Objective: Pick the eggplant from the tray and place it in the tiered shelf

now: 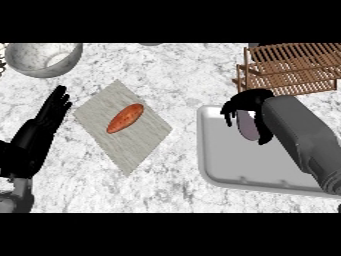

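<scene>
Right robot hand (245, 106) curls downward, fingers closed; left robot hand (46, 116) rests open, fingers up.

Single head view, steeply down onto counter (180, 80), forearms entering below

txt: none legible | labels/brands/nos: none | signs: none

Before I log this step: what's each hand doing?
Left hand: open, resting, holding nothing.
Right hand: shut on the eggplant, above the tray.
</scene>
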Robot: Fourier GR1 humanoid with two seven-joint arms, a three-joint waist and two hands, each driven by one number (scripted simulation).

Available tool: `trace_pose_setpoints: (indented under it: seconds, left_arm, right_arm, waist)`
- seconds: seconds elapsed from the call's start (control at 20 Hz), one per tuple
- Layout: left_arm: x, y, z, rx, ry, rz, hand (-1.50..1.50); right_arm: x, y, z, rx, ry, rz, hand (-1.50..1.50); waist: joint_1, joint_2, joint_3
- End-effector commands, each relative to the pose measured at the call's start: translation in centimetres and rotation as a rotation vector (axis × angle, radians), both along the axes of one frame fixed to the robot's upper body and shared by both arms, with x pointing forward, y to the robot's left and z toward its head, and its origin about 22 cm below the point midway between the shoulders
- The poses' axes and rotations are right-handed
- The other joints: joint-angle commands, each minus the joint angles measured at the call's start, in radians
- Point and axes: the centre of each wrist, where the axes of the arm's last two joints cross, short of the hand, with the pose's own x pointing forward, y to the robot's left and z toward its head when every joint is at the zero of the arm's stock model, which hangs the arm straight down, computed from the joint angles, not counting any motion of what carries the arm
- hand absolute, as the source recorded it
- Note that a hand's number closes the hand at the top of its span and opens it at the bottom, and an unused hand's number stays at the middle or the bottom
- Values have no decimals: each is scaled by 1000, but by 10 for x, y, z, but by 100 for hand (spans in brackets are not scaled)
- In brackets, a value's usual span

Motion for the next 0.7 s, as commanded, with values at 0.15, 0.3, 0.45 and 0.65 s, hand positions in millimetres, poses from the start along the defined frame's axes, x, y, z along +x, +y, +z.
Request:
trace_pose_setpoints:
  seconds: [0.15,0.3,0.45,0.65]
  left_arm:
    - [-12,18,-16,7,67,108,0]
    - [-19,25,-25,3,92,136,0]
    - [-21,28,-18,21,80,144,0]
    - [-22,29,-20,19,82,167,0]
  right_arm:
    - [-8,-14,-17,123,-369,-483,150]
    - [-1,17,-4,362,-474,-632,150]
    - [2,29,7,495,-617,-706,150]
    - [8,75,37,623,-757,-733,150]
  waist:
    - [-138,-56,6]
    - [-150,-62,4]
    - [-157,-66,5]
    - [-172,-69,2]
